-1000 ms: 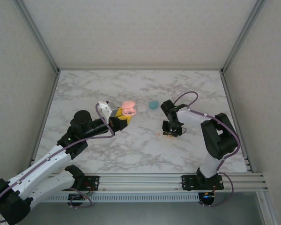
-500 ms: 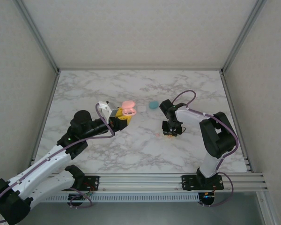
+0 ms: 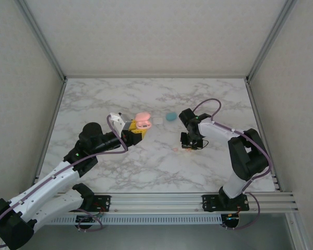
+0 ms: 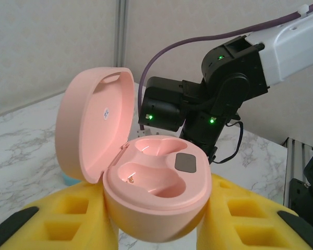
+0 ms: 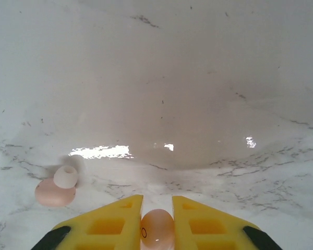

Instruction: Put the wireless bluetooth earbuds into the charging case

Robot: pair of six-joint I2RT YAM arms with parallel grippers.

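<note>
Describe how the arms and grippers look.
The left arm and right arm have white shells, black joints and a purple cable looped alongside. Green lights glow on the right wrist. The left gripper and right gripper have yellow, pocketed fingers with black patches.

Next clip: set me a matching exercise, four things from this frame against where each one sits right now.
Things:
1 pink case
2 teal case
3 pink earbud with white tip
4 smooth pink earbud

Places:
A pinched in the right gripper
B lid open, held by the left gripper
C lying on the table beside the right gripper
D on the table, untouched, beyond both grippers

Pairs: 1-B, 2-D, 3-C, 4-A
</note>
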